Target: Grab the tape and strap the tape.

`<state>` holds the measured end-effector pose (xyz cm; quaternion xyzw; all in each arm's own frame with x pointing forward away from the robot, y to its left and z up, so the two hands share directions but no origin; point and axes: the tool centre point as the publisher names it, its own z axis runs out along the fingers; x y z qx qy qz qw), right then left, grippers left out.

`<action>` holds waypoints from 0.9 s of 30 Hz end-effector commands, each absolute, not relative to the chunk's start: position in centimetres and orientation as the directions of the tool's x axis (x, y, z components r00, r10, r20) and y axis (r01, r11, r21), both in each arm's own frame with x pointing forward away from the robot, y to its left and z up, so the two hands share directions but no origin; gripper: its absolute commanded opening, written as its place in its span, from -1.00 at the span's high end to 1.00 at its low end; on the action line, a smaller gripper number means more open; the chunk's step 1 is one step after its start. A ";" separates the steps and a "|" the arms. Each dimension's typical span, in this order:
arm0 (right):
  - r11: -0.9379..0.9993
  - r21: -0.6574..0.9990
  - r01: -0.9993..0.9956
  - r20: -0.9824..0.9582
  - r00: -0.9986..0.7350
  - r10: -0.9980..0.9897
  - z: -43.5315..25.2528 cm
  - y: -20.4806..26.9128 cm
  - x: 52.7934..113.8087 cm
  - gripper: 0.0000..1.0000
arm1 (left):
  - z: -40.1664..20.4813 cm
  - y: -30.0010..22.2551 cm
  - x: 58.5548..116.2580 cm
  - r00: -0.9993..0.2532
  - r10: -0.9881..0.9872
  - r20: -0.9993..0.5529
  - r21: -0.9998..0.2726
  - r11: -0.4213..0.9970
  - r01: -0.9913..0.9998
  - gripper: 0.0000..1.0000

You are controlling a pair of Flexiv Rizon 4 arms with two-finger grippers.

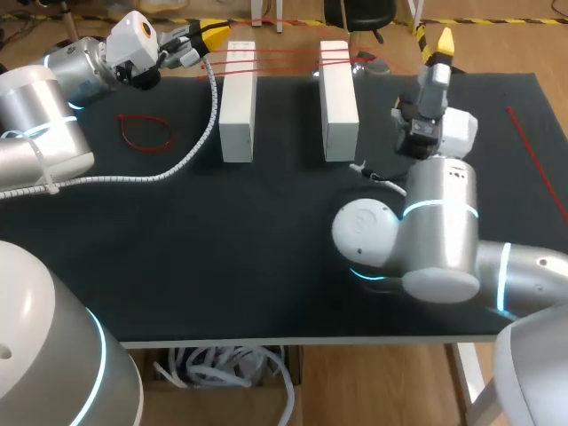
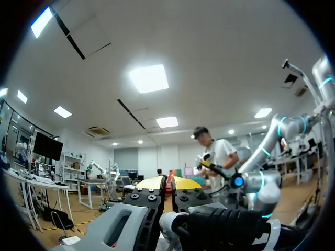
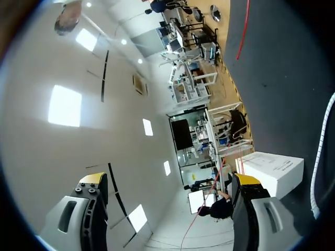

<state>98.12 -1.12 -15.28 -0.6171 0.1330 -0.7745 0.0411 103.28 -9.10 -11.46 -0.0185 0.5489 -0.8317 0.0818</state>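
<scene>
Left gripper (image 1: 211, 35) sits at the counter's (image 1: 266, 266) far edge, just beyond the left white block (image 1: 237, 99). Its fingers are together, clamped on the red tape (image 1: 284, 58); the left wrist view shows a red sliver pinched between the yellow tips. The tape runs from there in one strand beyond the far ends of the 2 blocks, reaching the right white block (image 1: 338, 99). Right gripper (image 3: 170, 180) is off past the right block, fingers wide apart and holding nothing. 1 loose red loop (image 1: 146, 131) lies flat on the counter near the left block.
</scene>
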 end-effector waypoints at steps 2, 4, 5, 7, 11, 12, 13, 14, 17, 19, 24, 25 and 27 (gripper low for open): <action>-0.966 -0.259 0.005 0.937 -0.242 -0.253 -15.4 -2.2 99.6 -1.00 | -11.5 -9.2 103.2 -0.985 -0.160 -0.060 -0.915 -0.386 0.119 1.00; -0.962 -0.274 -0.013 0.934 -0.242 -0.263 -15.5 -2.4 100.2 -1.00 | -11.5 -9.2 103.2 -0.985 -0.160 -0.060 -0.915 -0.386 0.119 1.00; -0.960 -0.280 -0.021 0.933 -0.240 -0.267 -15.4 -2.4 100.5 -1.00 | -11.5 -9.2 103.2 -0.985 -0.160 -0.060 -0.915 -0.386 0.119 1.00; -0.960 -0.279 -0.034 0.933 -0.244 -0.263 -15.2 -2.5 101.0 -1.00 | -11.5 -9.2 103.2 -0.985 -0.160 -0.060 -0.915 -0.386 0.119 1.00; -0.967 -0.247 -0.070 0.951 -0.209 -0.228 -15.9 -2.3 101.9 -1.00 | -11.5 -9.2 103.2 -0.985 -0.160 -0.060 -0.915 -0.386 0.119 1.00; -0.967 -0.241 -0.084 0.955 -0.199 -0.221 -16.2 -2.2 102.0 -1.00 | -11.5 -9.2 103.2 -0.985 -0.160 -0.060 -0.915 -0.386 0.119 1.00; -0.967 -0.243 -0.080 0.954 -0.201 -0.223 -16.3 -2.0 102.1 -1.00 | -11.5 -9.2 103.2 -0.985 -0.160 -0.060 -0.915 -0.386 0.119 1.00; -0.968 -0.239 -0.078 0.956 -0.194 -0.221 -16.4 -1.9 102.1 -1.00 | -11.5 -9.2 103.2 -0.985 -0.160 -0.060 -0.915 -0.386 0.119 1.00; -0.968 -0.238 -0.084 0.958 -0.185 -0.220 -16.6 -1.5 102.1 -1.00 | -11.5 -9.2 103.2 -0.985 -0.160 -0.060 -0.915 -0.386 0.119 1.00; -0.968 -0.237 -0.086 0.959 -0.181 -0.219 -16.7 -1.3 102.2 -1.00 | -11.5 -9.2 103.2 -0.985 -0.160 -0.060 -0.915 -0.386 0.119 1.00; -0.967 -0.235 -0.101 0.960 -0.178 -0.215 -17.1 -1.2 102.7 -1.00 | -11.5 -9.2 103.2 -0.985 -0.160 -0.060 -0.915 -0.386 0.119 1.00; -0.968 -0.230 -0.099 0.960 -0.188 -0.209 -17.2 -1.2 102.9 -1.00 | -11.5 -9.2 103.2 -0.985 -0.160 -0.060 -0.915 -0.386 0.119 1.00; -0.969 -0.225 -0.104 0.960 -0.194 -0.202 -17.3 -1.2 103.4 -1.00 | -11.5 -9.2 103.2 -0.985 -0.160 -0.060 -0.915 -0.386 0.119 1.00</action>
